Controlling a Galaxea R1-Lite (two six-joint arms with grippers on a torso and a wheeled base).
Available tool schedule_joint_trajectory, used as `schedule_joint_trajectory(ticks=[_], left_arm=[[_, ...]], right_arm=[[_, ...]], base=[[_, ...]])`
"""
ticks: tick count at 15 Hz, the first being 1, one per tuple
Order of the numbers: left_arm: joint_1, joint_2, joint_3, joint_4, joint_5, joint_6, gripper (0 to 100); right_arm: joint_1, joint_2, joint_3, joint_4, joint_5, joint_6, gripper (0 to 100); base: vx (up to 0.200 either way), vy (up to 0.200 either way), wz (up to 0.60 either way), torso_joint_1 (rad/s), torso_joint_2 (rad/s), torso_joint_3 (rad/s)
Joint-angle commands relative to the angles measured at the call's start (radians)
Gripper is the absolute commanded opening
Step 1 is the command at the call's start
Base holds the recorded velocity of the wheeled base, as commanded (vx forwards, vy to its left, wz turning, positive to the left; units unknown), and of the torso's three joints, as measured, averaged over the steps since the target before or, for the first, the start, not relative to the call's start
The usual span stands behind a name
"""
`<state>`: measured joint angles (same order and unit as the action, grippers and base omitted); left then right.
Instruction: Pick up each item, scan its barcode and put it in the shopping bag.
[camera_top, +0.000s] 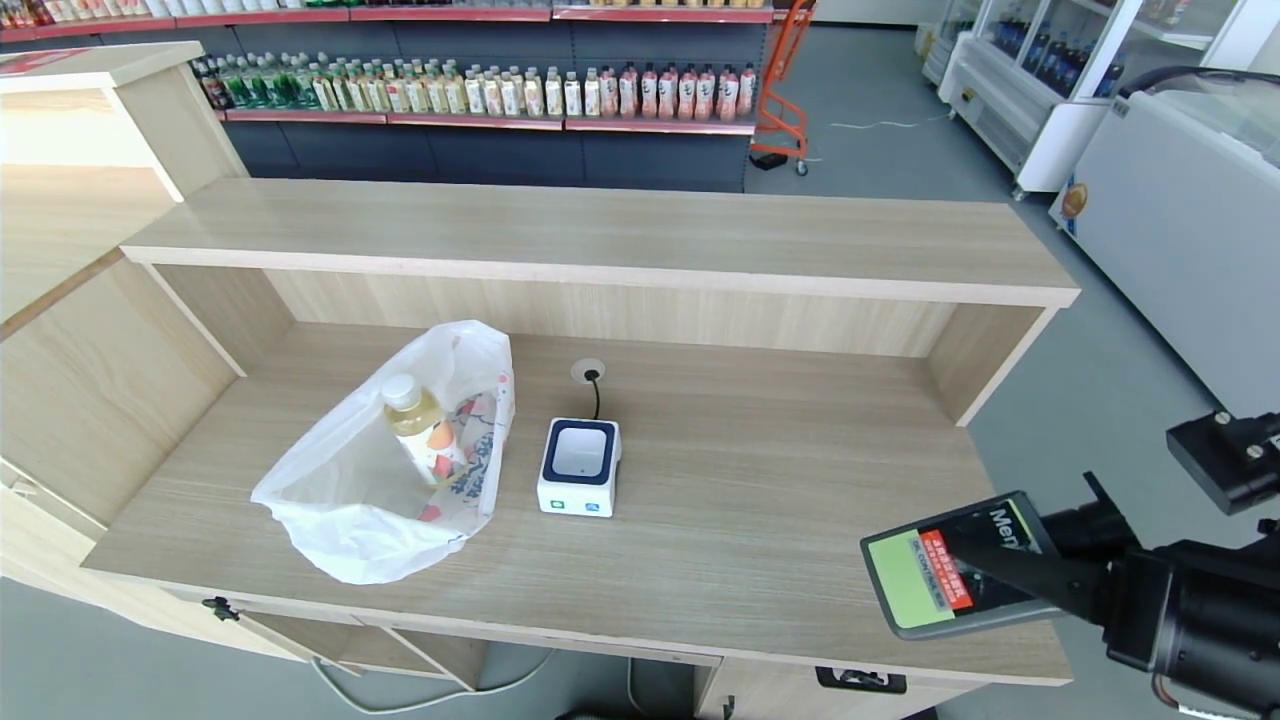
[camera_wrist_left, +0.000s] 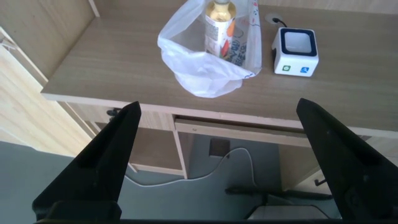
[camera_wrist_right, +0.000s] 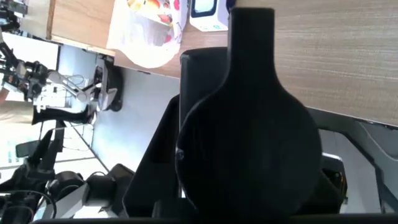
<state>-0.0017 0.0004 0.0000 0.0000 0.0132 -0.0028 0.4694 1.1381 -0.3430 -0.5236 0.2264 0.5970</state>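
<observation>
- One scanner (camera_top: 579, 464) stood on the one wooden counter (camera_top: 780, 480).
- One white shopping bag (camera_top: 340, 510) lay just left of the scanner.
- One bottle (camera_top: 420, 425) stood inside that bag, left of the scanner.
- One dark pack (camera_top: 925, 578) with a green label was well right of the scanner, at the counter's edge.

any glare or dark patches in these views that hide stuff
Head view: even light, faint shadows, a pale sheen on the scanner window. Right wrist view: the right gripper and its packet make a black shape against the bright counter, hiding most of it. Left wrist view: the left gripper jaws, wide apart, look dark; the bag is clearly lit.
</observation>
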Motion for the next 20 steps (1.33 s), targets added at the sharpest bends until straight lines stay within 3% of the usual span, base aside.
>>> schedule_joint_trajectory(ticks=[1,10,14,17,20], left_arm=[[0.000,0.000,0.000,0.000,0.001,-0.002,100],[0.000,0.000,0.000,0.000,-0.001,0.000,100],[0.000,0.000,0.000,0.000,-0.001,0.010,100],[0.000,0.000,0.000,0.000,0.001,0.012,100],[0.000,0.000,0.000,0.000,0.001,0.018,100]], right_arm=[[0.000,-0.034,0.016,-0.001,-0.004,0.000,0],[-0.058,-0.009,-0.054,0.070,-0.010,-0.011,0],[-0.155,0.152,-0.148,0.066,-0.012,-0.129,0],[-0.176,0.258,-0.202,0.042,-0.012,-0.155,0],[-0.179,0.417,-0.205,-0.088,-0.022,-0.164,0]], base=[[0.000,0.000,0.00,0.000,0.00,0.000],[0.000,0.200,0.00,0.002,0.00,0.003],[0.000,0.200,0.00,0.002,0.00,0.002],[0.000,0.200,0.00,-0.004,0.00,0.002],[0.000,0.133,0.00,0.002,0.00,0.000]])
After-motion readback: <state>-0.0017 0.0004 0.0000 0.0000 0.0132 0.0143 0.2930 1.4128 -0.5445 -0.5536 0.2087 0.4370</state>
